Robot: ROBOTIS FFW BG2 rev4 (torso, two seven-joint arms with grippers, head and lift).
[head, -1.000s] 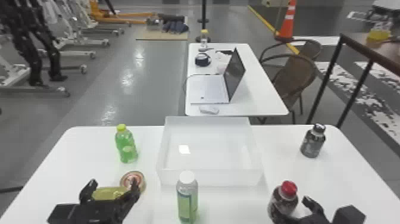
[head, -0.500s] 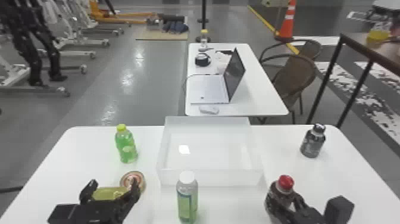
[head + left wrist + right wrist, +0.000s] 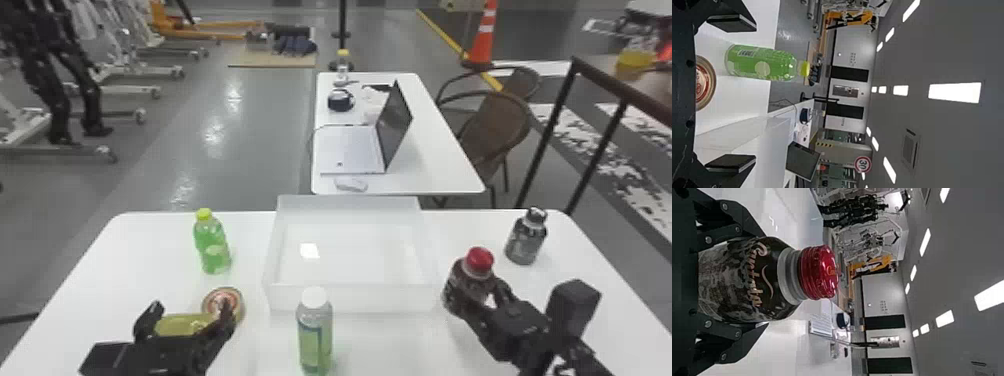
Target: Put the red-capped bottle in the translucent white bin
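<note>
Red-capped bottle: pinched in my right gripper, roughly upright, outside the bin, off its right side. I can't tell if the base clears the table.
Right pincer: my right gripper has one finger on each side of the bottle body, below the red cap. Right wrist view shows the same hold, bottle wall against both fingers.
Left pincer: my left gripper is spread wide over the left part of the table, nothing pinched. Left wrist view has the fingers well apart.
Bin: translucent white bin, mid-table toward the far edge, opening up.
White-capped bottle: upright, just on the near side of the bin, pale green contents.
Green bottle: upright, left of the bin, yellow-green cap.
Round-topped can: between green bottle and left gripper; its top has a red print.
Yellow-green item: seen between the left fingers in the head view, partly hidden; can't tell what it is.
Dark-capped bottle: upright, far right on the table, beyond the red-capped one.
Second table: past the bin, carries an open laptop and a mouse.
</note>
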